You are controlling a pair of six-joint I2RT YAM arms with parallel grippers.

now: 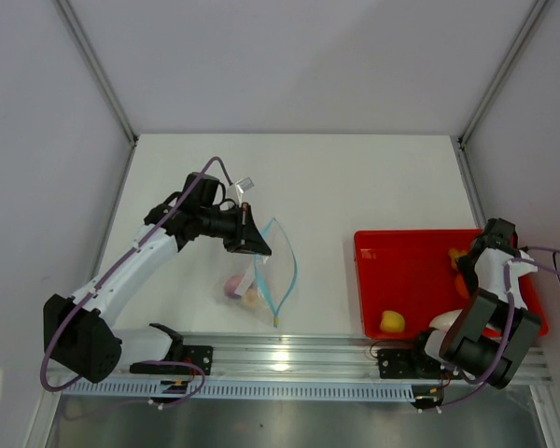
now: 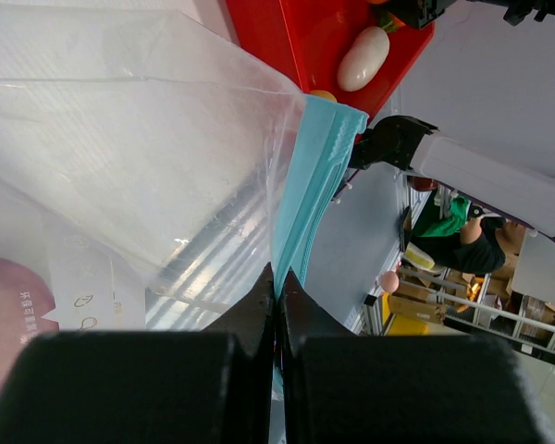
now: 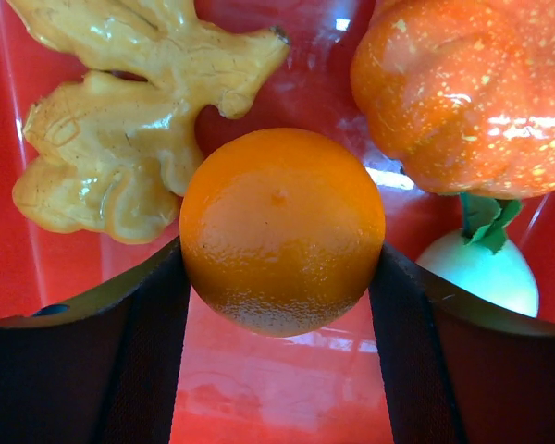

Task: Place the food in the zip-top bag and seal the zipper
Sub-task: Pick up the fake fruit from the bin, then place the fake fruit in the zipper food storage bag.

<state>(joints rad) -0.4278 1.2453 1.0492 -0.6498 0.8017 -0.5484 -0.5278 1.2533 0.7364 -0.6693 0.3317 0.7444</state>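
Observation:
My left gripper is shut on the light-blue zipper edge of the clear zip-top bag and holds its mouth up off the table. A purple-white garlic bulb lies inside the bag, with a pale piece beside it. My right gripper sits in the red tray with its two fingers against both sides of the orange round fruit. The orange pumpkin and a yellow ginger-like piece lie just beyond it. A yellow piece and a white piece also lie in the tray.
A pale green-white vegetable lies beside the right finger. The tray's walls close round the right gripper. An aluminium rail runs along the near edge, and grey walls stand at both sides.

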